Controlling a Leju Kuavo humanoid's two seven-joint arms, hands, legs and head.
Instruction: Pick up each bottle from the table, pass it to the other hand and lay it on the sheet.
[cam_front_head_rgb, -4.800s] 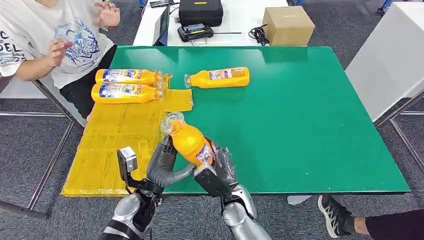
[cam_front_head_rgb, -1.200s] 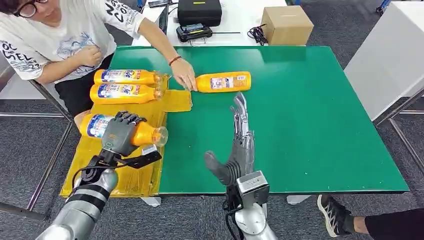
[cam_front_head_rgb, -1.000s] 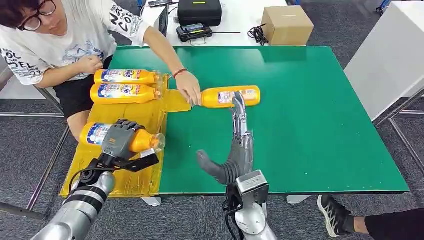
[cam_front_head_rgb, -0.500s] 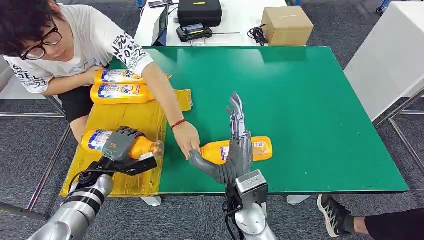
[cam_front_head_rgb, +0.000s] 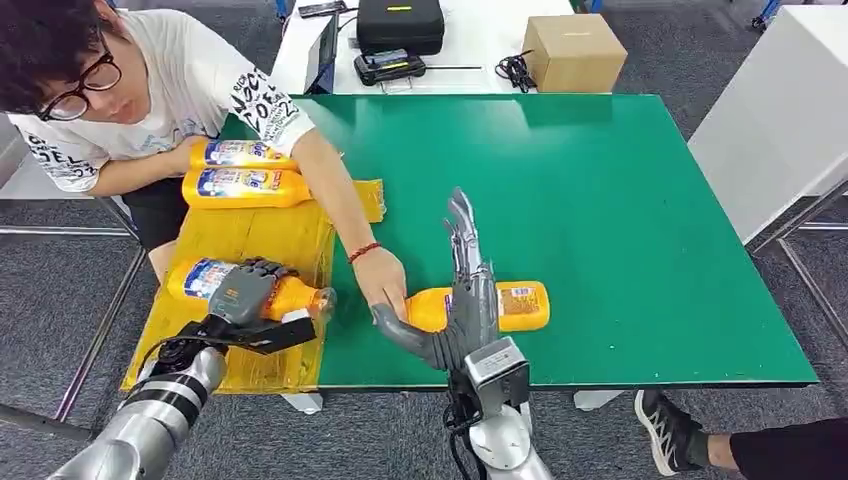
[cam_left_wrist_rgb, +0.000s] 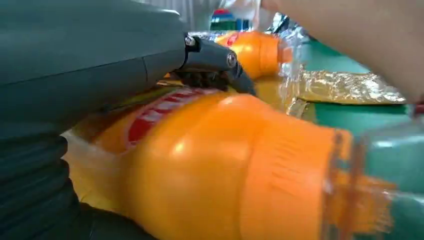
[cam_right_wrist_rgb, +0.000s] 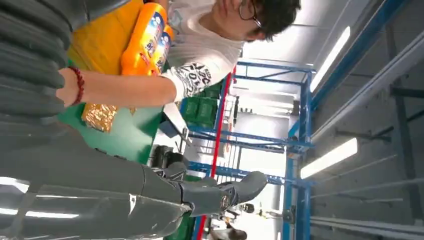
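My left hand (cam_front_head_rgb: 243, 291) grips an orange bottle (cam_front_head_rgb: 282, 295) lying low on the yellow sheet (cam_front_head_rgb: 232, 243) at its near right part; the left wrist view shows the same bottle (cam_left_wrist_rgb: 220, 165) close up under my fingers (cam_left_wrist_rgb: 210, 55). Two more orange bottles (cam_front_head_rgb: 243, 186) lie at the sheet's far end. A person's hand (cam_front_head_rgb: 384, 284) holds the neck of another orange bottle (cam_front_head_rgb: 518, 304) lying near the table's front edge. My right hand (cam_front_head_rgb: 462, 300) stands open, fingers straight, just in front of that bottle, thumb spread toward the person's hand.
The green table (cam_front_head_rgb: 600, 200) has free room to the right and far side. A person (cam_front_head_rgb: 110, 80) leans in from the left, arm stretched across the sheet. A cardboard box (cam_front_head_rgb: 575, 50) and a black case (cam_front_head_rgb: 400, 22) sit on the white table behind.
The person has dragged the fourth bottle from the far side down to the front edge beside my right hand. My left hand has lowered its bottle onto the sheet.
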